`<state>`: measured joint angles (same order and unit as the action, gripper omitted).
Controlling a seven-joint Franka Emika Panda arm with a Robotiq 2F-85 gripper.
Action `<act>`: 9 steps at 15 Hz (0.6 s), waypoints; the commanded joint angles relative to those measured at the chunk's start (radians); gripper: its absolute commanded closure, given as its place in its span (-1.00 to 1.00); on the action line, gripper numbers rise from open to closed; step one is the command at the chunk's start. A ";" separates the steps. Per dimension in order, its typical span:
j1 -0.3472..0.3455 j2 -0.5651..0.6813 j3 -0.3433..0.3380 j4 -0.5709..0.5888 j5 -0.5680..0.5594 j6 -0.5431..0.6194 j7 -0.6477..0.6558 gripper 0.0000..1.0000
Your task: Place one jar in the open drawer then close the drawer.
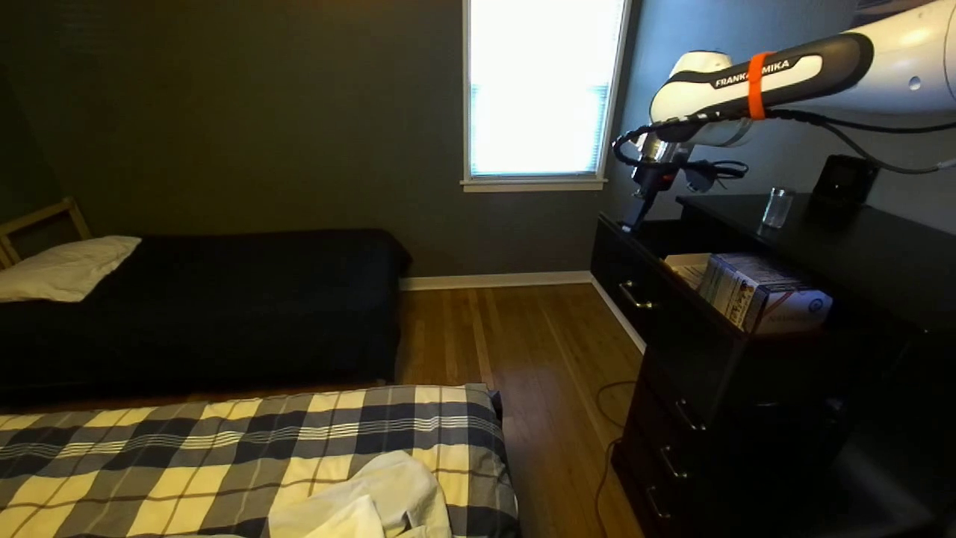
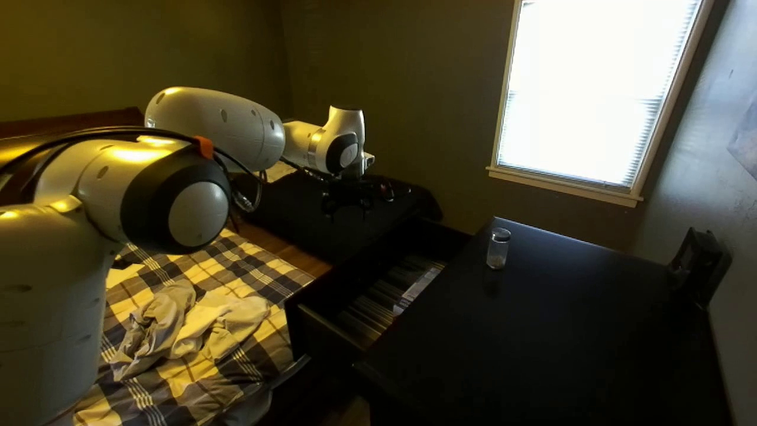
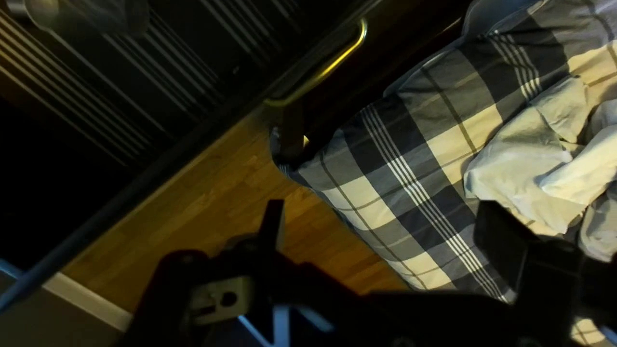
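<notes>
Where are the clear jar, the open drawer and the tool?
Clear jar [image 2: 498, 248]: in an exterior view, side wall.
Open drawer [image 1: 672, 329]: in an exterior view, front panel.
Tool [image 3: 383, 217]: in the wrist view, the gripper's fingertips.

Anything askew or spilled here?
Mainly the pale fabric: crumpled in a heap while the plaid bedspread under it lies fairly flat. No spill visible; the jar stands upright on the dresser top.

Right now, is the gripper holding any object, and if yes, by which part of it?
Nothing is held: the gripper is open, and the lidded clear jar stands on the black dresser.
</notes>
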<state>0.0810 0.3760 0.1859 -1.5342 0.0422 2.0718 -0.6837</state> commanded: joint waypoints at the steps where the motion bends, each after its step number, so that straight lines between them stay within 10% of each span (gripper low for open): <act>1: -0.003 0.043 0.019 -0.048 -0.009 0.109 -0.121 -1.00; 9: -0.001 0.101 -0.024 -0.050 -0.166 0.129 -0.253 -1.00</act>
<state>0.0777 0.4728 0.1782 -1.5780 -0.0663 2.1968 -0.8953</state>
